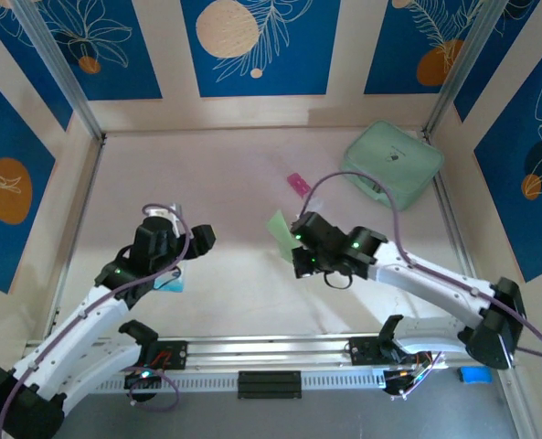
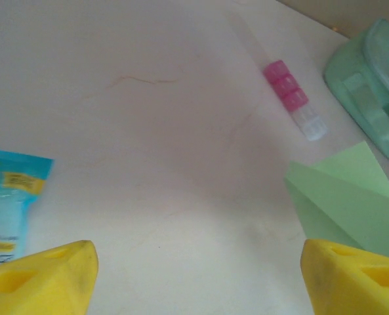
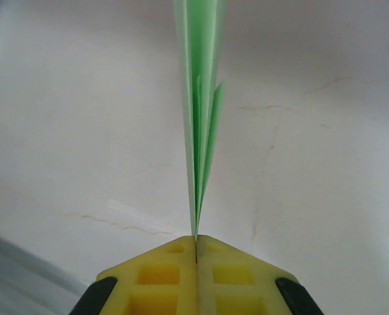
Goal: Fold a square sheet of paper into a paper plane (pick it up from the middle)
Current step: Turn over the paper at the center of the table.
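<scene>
The folded paper (image 3: 201,98) is pale green, the case (image 1: 391,163) mint green, the tube (image 2: 295,100) pink and white, the packet (image 2: 7,197) blue and yellow. The wall panels (image 1: 298,69) are blue with white leaf outlines.

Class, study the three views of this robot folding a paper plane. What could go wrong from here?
1. The right gripper pinches the folded green paper at one edge only, and its layers fan apart; the folds may spring open or the paper may slip.
2. The left gripper stands open with the paper's corner beside one finger; closing there might crumple it.
3. The blue packet lies near the other finger and might get nudged.
</scene>
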Controlling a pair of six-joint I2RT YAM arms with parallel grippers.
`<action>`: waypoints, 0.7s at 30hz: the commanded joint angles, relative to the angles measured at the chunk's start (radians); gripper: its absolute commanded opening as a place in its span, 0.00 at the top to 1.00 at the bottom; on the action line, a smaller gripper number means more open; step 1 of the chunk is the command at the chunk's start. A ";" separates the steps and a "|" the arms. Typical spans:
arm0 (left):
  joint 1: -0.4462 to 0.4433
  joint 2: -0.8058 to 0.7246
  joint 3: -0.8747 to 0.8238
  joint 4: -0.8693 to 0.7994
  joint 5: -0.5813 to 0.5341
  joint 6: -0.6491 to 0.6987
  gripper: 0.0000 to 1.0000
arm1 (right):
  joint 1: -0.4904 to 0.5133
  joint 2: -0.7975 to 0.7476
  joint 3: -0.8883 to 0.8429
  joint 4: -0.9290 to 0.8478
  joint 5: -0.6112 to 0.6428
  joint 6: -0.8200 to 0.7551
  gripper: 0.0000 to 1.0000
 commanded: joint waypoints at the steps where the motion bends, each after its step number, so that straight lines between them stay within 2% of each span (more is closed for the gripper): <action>1: 0.012 -0.043 0.018 -0.103 -0.155 0.019 0.15 | 0.051 0.064 0.079 -0.194 0.270 0.047 1.00; 4: 0.015 -0.060 0.027 -0.139 -0.186 0.029 0.14 | 0.086 0.107 0.129 -0.290 0.417 0.124 1.00; 7: 0.014 -0.074 0.015 -0.156 -0.197 0.017 0.14 | 0.104 0.144 0.147 -0.343 0.485 0.157 1.00; 11: 0.014 -0.110 0.008 -0.192 -0.252 -0.024 0.14 | 0.112 0.230 0.159 -0.359 0.468 0.145 1.00; 15: 0.014 -0.176 -0.008 -0.191 -0.308 -0.029 0.14 | 0.179 0.374 0.208 -0.391 0.477 0.142 1.00; 18: 0.014 -0.207 0.001 -0.221 -0.361 -0.035 0.14 | 0.221 0.495 0.264 -0.377 0.427 0.095 1.00; 21: 0.014 -0.232 0.010 -0.262 -0.423 -0.048 0.14 | 0.262 0.584 0.321 -0.355 0.378 0.072 0.96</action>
